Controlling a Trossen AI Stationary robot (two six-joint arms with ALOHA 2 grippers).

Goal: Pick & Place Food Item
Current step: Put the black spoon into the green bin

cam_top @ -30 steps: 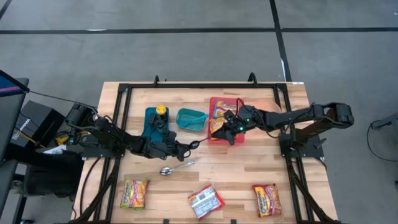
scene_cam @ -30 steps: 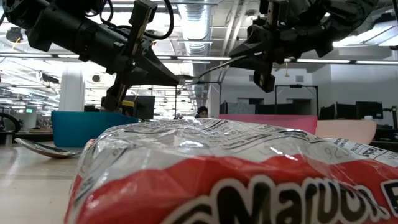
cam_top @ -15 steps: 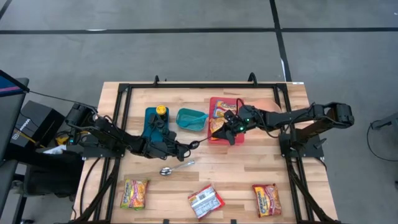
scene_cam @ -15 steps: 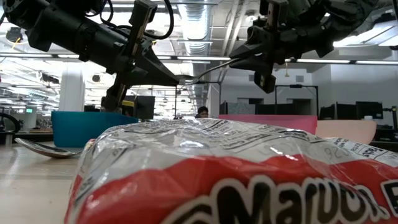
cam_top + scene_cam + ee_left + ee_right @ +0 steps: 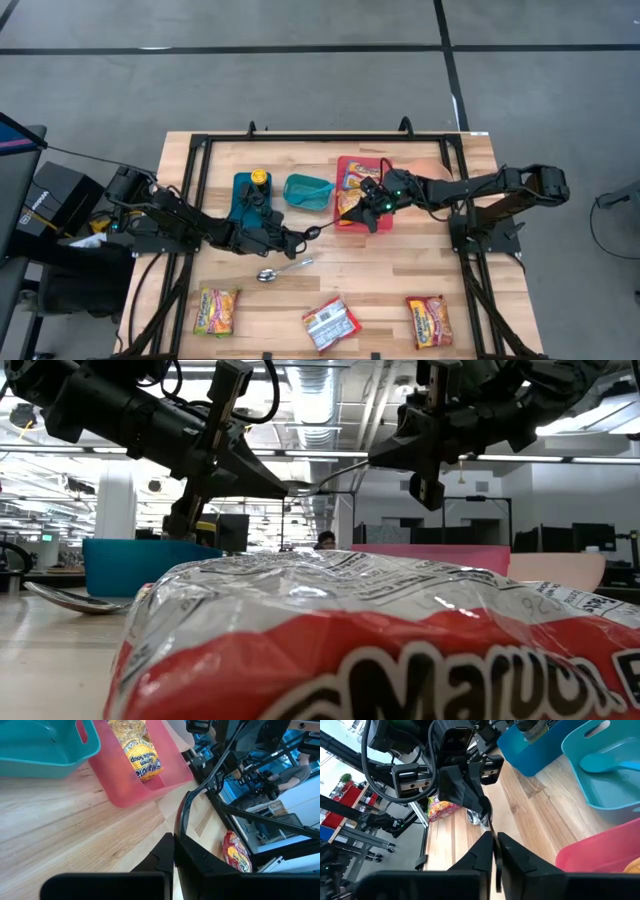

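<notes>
Overhead, the left gripper (image 5: pixel 300 238) and right gripper (image 5: pixel 346 212) both clamp 1 metal utensil (image 5: pixel 325 224) beside the pink bin (image 5: pixel 386 223), which holds a soup packet (image 5: pixel 353 183). Low view: the utensil spans both grippers, airborne. Wrist views: each finger pair is closed on it. Risk: opposing pulls could bend or drop it.

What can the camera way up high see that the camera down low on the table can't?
Only the high view shows the whole table, three noodle packets along its near edge, and a packet lying inside the pink bin. Only the low view shows the ceiling lights and room behind, with one packet huge up close. Both show the teal bin, the spoon and both arms.
</notes>
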